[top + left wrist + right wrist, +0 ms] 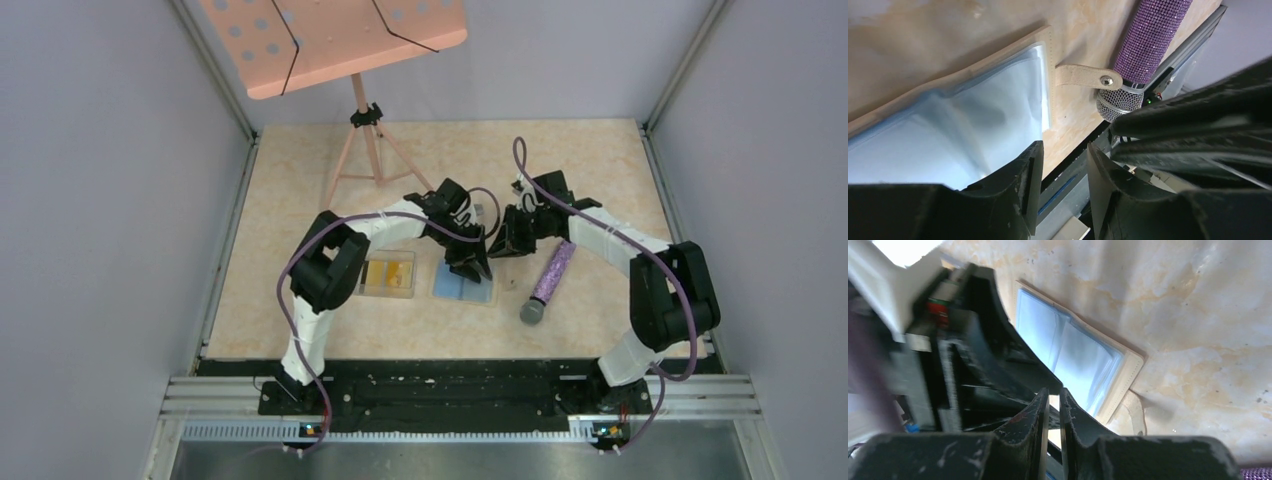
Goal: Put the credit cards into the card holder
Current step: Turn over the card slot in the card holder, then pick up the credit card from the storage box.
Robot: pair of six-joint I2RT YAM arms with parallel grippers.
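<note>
While the left claw (1064, 154) hangs directly over the card holder (455, 288), its fingers stand spread with nothing between them. The holder lies opened flat on the bench (300, 200), light blue lining upward. Its long axis runs left to right across the bench, and its snap tab (1083, 76) points right toward the purple microphone (551, 278).

The right claw (1054, 396) is poised just beyond the holder's far right corner. Its fingers are drawn nearly together, leaving only a thin slit. Whether a card sits in that slit cannot be told from these views.

The credit cards (388, 274) in view are one gold-yellow and one orange. They lie inside a clear box (388, 296) just beside the holder's left edge. No card is seen in the holder's pockets, so the task is judged to be at an early stage.

Finding: the cards lie to the left of the left claw, on the side away from the right arm. The left arm is clearly the nearer and is judged the natural one to fetch them. The fetch means a short sideways shift from the holder to the box. The holder's own position needs no correction.
</note>
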